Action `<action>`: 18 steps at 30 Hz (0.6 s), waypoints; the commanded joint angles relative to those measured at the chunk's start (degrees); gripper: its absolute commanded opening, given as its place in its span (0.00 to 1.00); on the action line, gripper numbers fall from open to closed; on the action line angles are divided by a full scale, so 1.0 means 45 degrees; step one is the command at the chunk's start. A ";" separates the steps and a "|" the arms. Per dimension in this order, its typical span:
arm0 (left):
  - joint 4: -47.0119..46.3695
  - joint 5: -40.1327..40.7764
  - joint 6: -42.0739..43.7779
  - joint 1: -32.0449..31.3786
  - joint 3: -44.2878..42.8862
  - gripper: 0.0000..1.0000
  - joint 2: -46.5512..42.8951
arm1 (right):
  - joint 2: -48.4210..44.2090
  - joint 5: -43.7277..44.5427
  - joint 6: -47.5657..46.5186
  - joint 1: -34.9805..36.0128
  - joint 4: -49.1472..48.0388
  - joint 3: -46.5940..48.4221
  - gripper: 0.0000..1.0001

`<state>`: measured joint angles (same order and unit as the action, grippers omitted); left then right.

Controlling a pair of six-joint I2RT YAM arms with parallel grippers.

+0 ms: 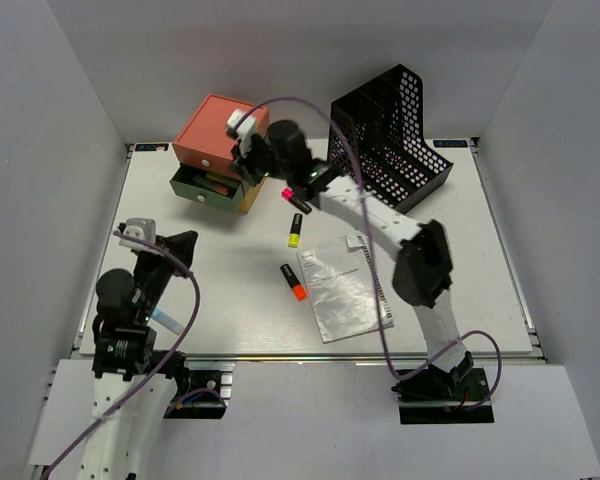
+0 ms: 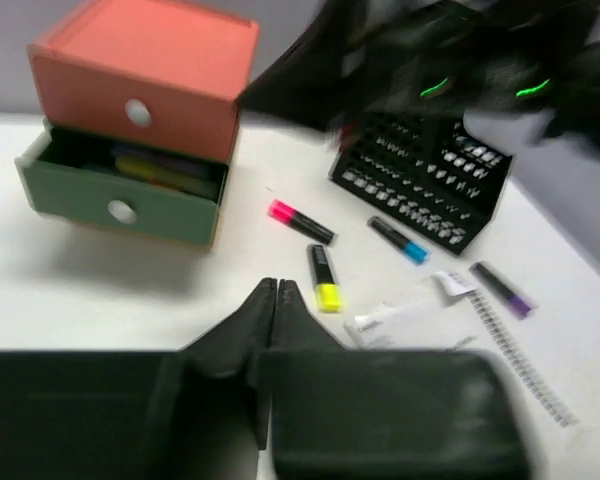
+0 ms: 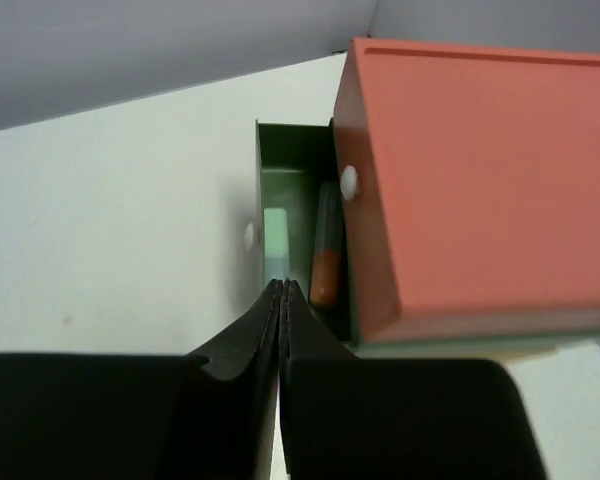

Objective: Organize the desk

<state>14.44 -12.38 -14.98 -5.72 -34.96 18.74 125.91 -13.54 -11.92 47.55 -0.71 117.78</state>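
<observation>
At the near left corner of the desk (image 1: 230, 310), the left gripper (image 2: 275, 292) hovers high over the white surface. Its two black fingers are pressed together at the tips, and nothing is between them.

The desk is the big white top that fills the middle of the top view, with white walls on three sides. A little further in, near the middle, lies a clear plastic sleeve (image 1: 342, 292) with a printed sheet in it. Just to its left is an orange marker (image 1: 294, 283). Beyond them lies a yellow highlighter (image 1: 294, 232), and further a pink marker (image 1: 292, 196). In the left wrist view a blue marker (image 2: 400, 240) and a purple marker (image 2: 502, 290) also lie on the desk, near the front of the file holder.

At the far side, the right arm reaches across to the drawer box (image 1: 215, 140). The right gripper (image 3: 282, 292) has its fingers closed tight on nothing, and it hangs just above the green drawer (image 3: 295, 215), which stands open. Inside the drawer lies an orange and black pen (image 3: 325, 250). The black mesh file holder (image 1: 390, 135) stands at the far right.
</observation>
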 commanded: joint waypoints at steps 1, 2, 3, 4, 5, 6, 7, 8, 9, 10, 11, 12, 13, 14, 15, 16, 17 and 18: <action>-0.0258 0.0174 -0.1021 0.0079 0.0094 0.01 0.1647 | -0.3302 -0.1148 0.0598 -0.0858 0.3451 0.0218 0.00; -0.0298 0.0154 -0.1355 0.0079 -0.0023 0.00 0.2255 | -0.3737 -0.1209 0.0753 -0.1014 0.4735 -0.0095 0.00; -0.0240 0.0077 -0.2247 -0.0057 -0.0411 0.00 0.2822 | -0.4186 -0.1345 0.0794 -0.1403 0.5308 -0.0446 0.00; -0.0181 -0.0176 -0.2740 -0.0174 -0.0647 0.00 0.4161 | -0.5118 -0.1733 0.0852 -0.1600 0.5681 -0.1533 0.00; -0.0181 -0.0294 -0.3131 -0.0175 -0.0823 0.00 0.4871 | -0.5630 -0.1950 0.0949 -0.2027 0.5898 -0.2298 0.00; 0.0167 -0.0276 -0.4102 -0.0175 -0.1328 0.00 0.5574 | -0.6119 -0.2358 0.0970 -0.2263 0.5997 -0.3175 0.00; 0.0364 -0.0411 -0.4421 -0.0175 -0.1584 0.00 0.6954 | -0.7129 -0.3213 0.0970 -0.2807 0.5882 -0.4886 0.00; 0.0521 -0.0296 -0.4598 -0.0175 -0.1838 0.00 0.7567 | -0.7584 -0.3569 0.1009 -0.3238 0.5765 -0.5773 0.00; 0.1083 -0.0083 -0.5277 -0.0175 -0.2246 0.00 0.8134 | -0.8033 -0.3902 0.1086 -0.3474 0.5415 -0.6652 0.00; 0.1166 0.0422 -0.5554 -0.0175 -0.2328 0.00 0.8546 | -0.8715 -0.5162 0.0778 -0.4076 0.5508 -0.7821 0.00; 0.1418 0.0872 -0.5809 -0.0175 -0.2406 0.00 0.9111 | -0.8973 -0.5561 0.0156 -0.4218 0.5741 -0.8258 0.00; 0.1459 0.1225 -0.6294 -0.0175 -0.2465 0.00 0.9348 | -0.9265 -0.5759 -0.0005 -0.4296 0.5937 -0.8688 0.00; 0.1537 0.1595 -0.6628 -0.0175 -0.2601 0.00 0.9563 | -0.9771 -0.6437 -0.0258 -0.4452 0.6287 -0.9059 0.00; 0.1751 0.2373 -0.6805 -0.0175 -0.2738 0.00 1.0030 | -1.0008 -0.6579 -0.0396 -0.4608 0.6407 -0.9740 0.00; 0.1888 0.2535 -0.7291 -0.0175 -0.2894 0.03 1.0286 | -1.0668 -0.6852 -0.0204 -0.4687 0.6040 -1.0211 0.00; 0.1967 0.3194 -0.7547 -0.0175 -0.3166 0.03 1.0540 | -1.1061 -0.6970 -0.0009 -0.4881 0.5573 -1.0776 0.00; 0.2103 0.3703 -0.7743 -0.0175 -0.3343 0.04 1.0813 | -1.1452 -0.6991 0.0245 -0.5018 0.5027 -1.2019 0.00; 0.2201 0.3883 -0.8267 -0.0175 -0.3538 0.05 1.1299 | -1.2249 -0.7049 0.0363 -0.5213 0.4499 -1.2534 0.00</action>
<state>22.44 -2.81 -44.73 -6.24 -46.35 67.46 79.24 -38.83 -10.90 25.82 23.46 66.08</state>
